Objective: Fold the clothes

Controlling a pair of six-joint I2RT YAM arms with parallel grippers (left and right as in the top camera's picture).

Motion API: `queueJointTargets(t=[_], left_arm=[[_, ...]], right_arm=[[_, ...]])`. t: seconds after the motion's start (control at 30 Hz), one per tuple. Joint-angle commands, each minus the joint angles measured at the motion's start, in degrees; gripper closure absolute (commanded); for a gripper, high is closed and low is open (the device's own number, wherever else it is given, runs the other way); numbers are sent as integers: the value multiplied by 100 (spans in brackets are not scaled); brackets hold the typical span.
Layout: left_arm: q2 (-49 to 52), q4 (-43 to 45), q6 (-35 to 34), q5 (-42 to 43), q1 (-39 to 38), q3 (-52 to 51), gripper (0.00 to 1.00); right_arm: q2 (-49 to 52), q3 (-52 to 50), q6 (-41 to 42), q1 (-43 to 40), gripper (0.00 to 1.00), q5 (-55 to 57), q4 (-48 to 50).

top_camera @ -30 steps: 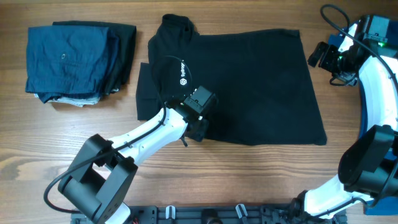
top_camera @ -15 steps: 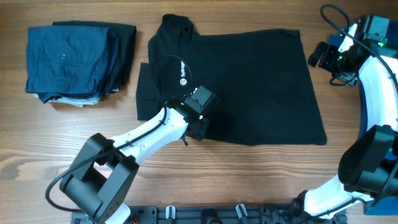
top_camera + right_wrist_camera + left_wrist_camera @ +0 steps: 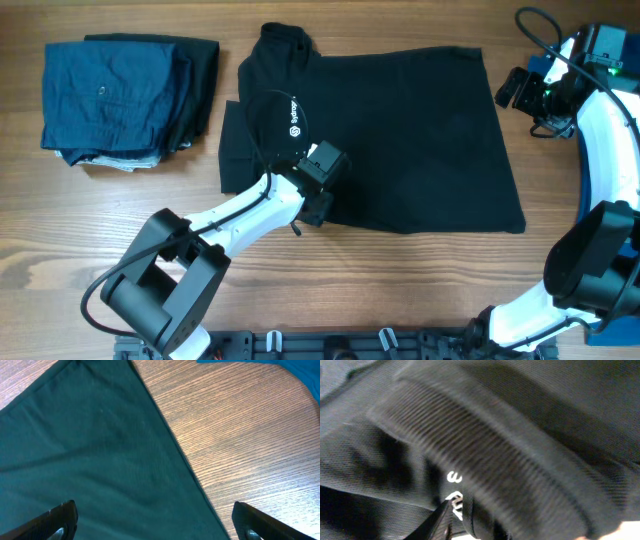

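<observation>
The black shirt (image 3: 400, 140) lies spread mid-frame on the counter (image 3: 400, 280); my left pincer (image 3: 318, 205) sits at its lower edge, ribbed fabric bunched against it, and I cannot tell whether it grips; my right pincer (image 3: 508, 90), jaws wide apart, hovers beside the upper-right corner; bare wood runs below the hem.
</observation>
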Motion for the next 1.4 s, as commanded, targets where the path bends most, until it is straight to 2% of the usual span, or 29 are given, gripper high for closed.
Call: queueJointTargets(t=[0.0,0.07,0.17,0.27,0.63,0.87,0.93,1.07,1.23,1.3,1.33,1.37], left_arm=[[52,68,-52,-310,-15,-50,70],[52,131,-149,-306,-15,-50,74],[52,192,-164,-308,-15,-50,88],[52,181,-164,-308,-15,-50,96],[-11,149,-166,-308,-15,-50,96],[-638,66,-166,-332,-15,-39,96],[-927,9,-166,-428,-15,-39,94],[-1425,2,-162,-675,-15,-39,70],[-1528,20,-160,-997,50,-42,62],[-1480,42,-162,-994,144,-42,53],[-1440,85,-162,-994,203,-42,44],[-1390,192,-164,-968,275,-44,42]], right_arm=[[-42,48,-96,-13,0,11,11],[-42,48,-96,-13,0,11,11],[-42,48,-96,-13,0,11,11],[-42,48,-96,-13,0,11,11],[-42,48,-96,-13,0,11,13],[-42,48,-92,-9,0,-13,15],[-42,48,-90,-9,0,-13,0],[-42,48,-90,-9,0,-306,-83],[-42,48,-98,-9,0,-789,-577],[-42,48,-116,-9,0,-769,-684],[-42,39,-109,-9,0,-763,-750],[-42,20,-111,-9,0,-763,-782]])
